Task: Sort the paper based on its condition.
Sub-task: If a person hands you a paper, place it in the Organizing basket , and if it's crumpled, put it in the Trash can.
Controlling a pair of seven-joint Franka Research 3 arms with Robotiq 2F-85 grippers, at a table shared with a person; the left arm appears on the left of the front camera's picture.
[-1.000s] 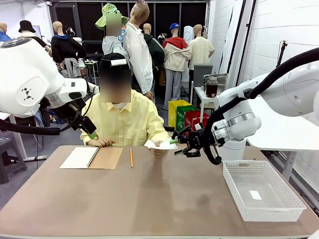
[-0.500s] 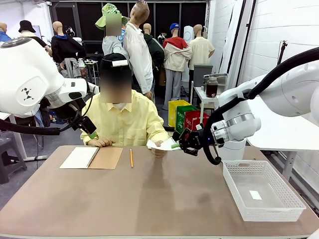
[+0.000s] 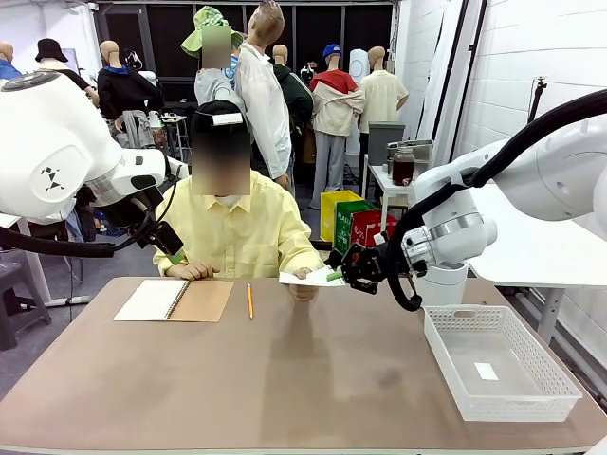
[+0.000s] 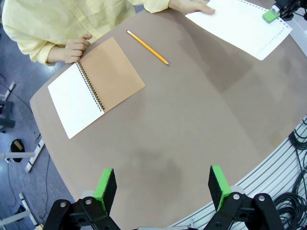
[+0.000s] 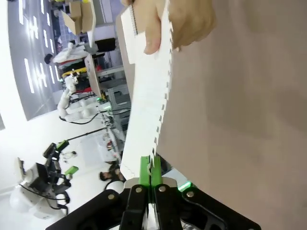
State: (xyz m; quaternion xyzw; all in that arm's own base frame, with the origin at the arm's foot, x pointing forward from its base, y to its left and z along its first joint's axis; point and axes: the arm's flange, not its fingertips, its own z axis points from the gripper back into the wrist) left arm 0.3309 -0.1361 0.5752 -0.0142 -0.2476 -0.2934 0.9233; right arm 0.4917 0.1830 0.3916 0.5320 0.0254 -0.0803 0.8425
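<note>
Your right claw (image 3: 334,277) is closed all the way on the paper (image 3: 303,278). In the right wrist view its green pads (image 5: 145,173) press flat together on the corner of the sheet by its hole-punched edge. The sheet looks gently curved but uncreased. It hangs well above the surface (image 3: 313,379), well to the left of the white mesh basket (image 3: 471,309) and farther back, near the person's side. The person's hand (image 3: 303,289) grips the end of the sheet farthest from the basket, so claw and hand hold it between them.

Your left claw (image 4: 161,184) is spread wide with nothing between its pads. It sits high above the near edge of the surface, far to the left of the basket.

The pencil (image 3: 249,300) lies on the surface farther from the basket than the paper is. The open spiral notebook (image 3: 175,300) lies beyond the pencil, farther from the basket again. The person's other hand (image 4: 76,48) rests at its far edge.
</note>
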